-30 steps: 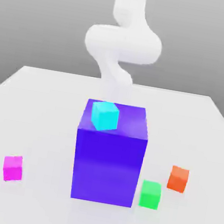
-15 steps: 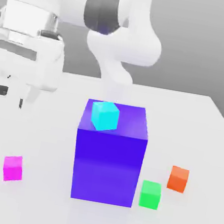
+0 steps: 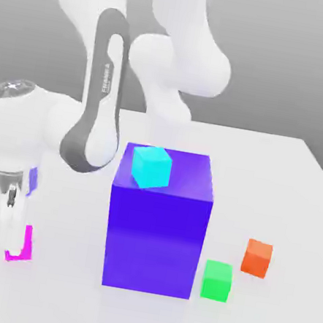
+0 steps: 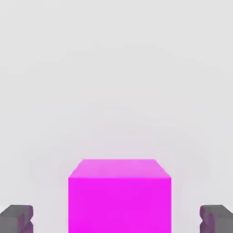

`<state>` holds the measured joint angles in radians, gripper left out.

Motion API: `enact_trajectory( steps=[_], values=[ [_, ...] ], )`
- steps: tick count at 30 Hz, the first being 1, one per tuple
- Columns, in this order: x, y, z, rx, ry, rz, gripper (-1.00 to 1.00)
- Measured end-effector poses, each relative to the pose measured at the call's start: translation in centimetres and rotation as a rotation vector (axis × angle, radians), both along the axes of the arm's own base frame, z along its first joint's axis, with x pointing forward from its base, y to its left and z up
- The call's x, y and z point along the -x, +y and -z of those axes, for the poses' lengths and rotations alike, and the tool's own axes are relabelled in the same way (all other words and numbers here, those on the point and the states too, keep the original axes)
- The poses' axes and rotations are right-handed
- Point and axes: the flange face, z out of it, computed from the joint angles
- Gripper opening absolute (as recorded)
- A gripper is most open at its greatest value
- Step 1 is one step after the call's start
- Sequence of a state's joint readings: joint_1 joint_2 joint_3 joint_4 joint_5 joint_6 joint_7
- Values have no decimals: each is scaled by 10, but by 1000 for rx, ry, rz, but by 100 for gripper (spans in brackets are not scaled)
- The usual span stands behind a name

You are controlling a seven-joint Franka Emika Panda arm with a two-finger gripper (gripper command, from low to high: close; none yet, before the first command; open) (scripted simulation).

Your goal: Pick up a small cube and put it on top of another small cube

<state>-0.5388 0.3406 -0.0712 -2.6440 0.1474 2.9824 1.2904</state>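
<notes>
The small magenta-pink cube [image 3: 27, 245] rests on the white table near the exterior view's left. My gripper [image 3: 9, 241] has come down over it, and one finger hides most of the cube in that view. In the hand view the cube [image 4: 119, 195] sits between the two dark fingertips [image 4: 18, 219], with a clear gap on each side. The gripper [image 4: 116, 219] is open around the cube and not touching it.
A big blue-violet block [image 3: 155, 237] stands mid-table with a small cyan cube [image 3: 151, 167] on top. On the table [image 3: 289, 215] to the block's right lie a small green cube [image 3: 216, 280] and an orange cube [image 3: 256, 257]. The arm's elbow [image 3: 93, 123] hangs beside the block's left face.
The arm swung in from above and dropped to the table, bringing the gripper down around the magenta cube. The cubes have not moved.
</notes>
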Motion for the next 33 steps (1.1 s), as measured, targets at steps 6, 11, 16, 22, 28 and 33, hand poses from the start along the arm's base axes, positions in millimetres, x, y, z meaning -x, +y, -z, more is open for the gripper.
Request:
enact_trajectory(
  steps=[6,11,16,22,28,33],
  values=[
    [0,0,0,1,-1,1,-100],
    [-1,0,-46,0,-1,0,-100],
    [-63,44,-105,-4,-110,-27,-100],
    [-131,185,-174,-99,-243,-42,-100],
    [-128,304,-205,-187,-255,0,-100],
    [-90,373,-186,-175,-170,43,-100]
  ],
)
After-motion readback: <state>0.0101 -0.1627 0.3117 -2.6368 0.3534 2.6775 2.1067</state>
